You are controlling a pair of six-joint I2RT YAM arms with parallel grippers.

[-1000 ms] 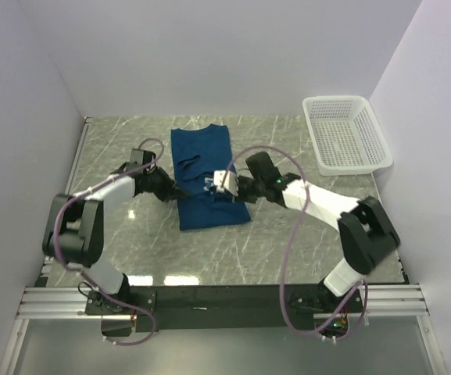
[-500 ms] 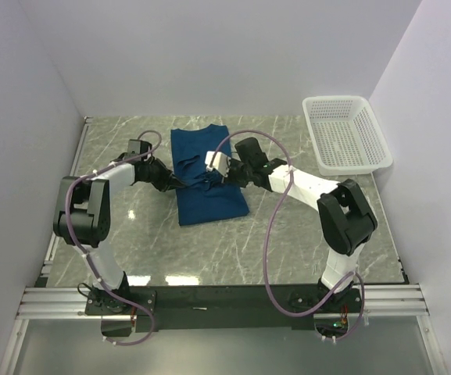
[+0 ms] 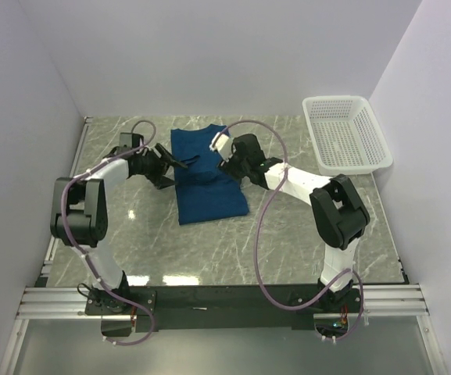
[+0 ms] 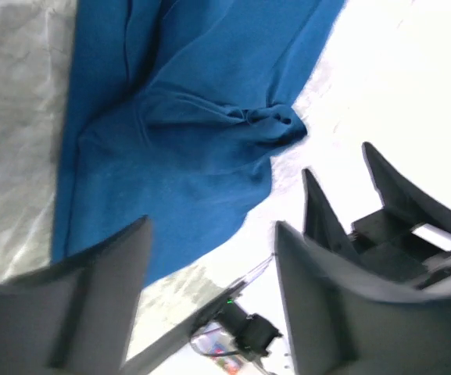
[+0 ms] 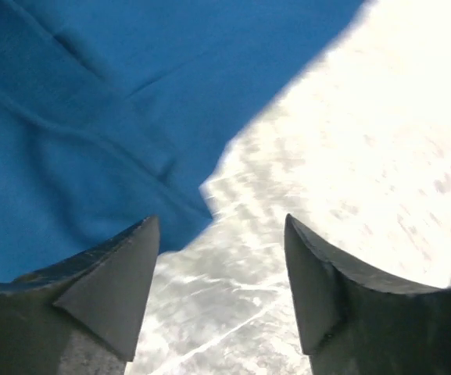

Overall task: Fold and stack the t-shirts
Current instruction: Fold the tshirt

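On the marble table (image 3: 288, 234) the blue t-shirt (image 3: 209, 191) lies folded lengthwise (rumpled near its middle). The left gripper (image 4: 209, 234) hangs spread and empty at its left edge, and the right gripper (image 5: 221, 223) does likewise at its right. A white basket (image 3: 346, 133) stands far right.

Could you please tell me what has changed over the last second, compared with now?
Both arms swept away from their bases along the t-shirt. The left end effector and the right end effector are now nearer its far end, both open and empty. The t-shirt and the basket stayed roughly where they were.
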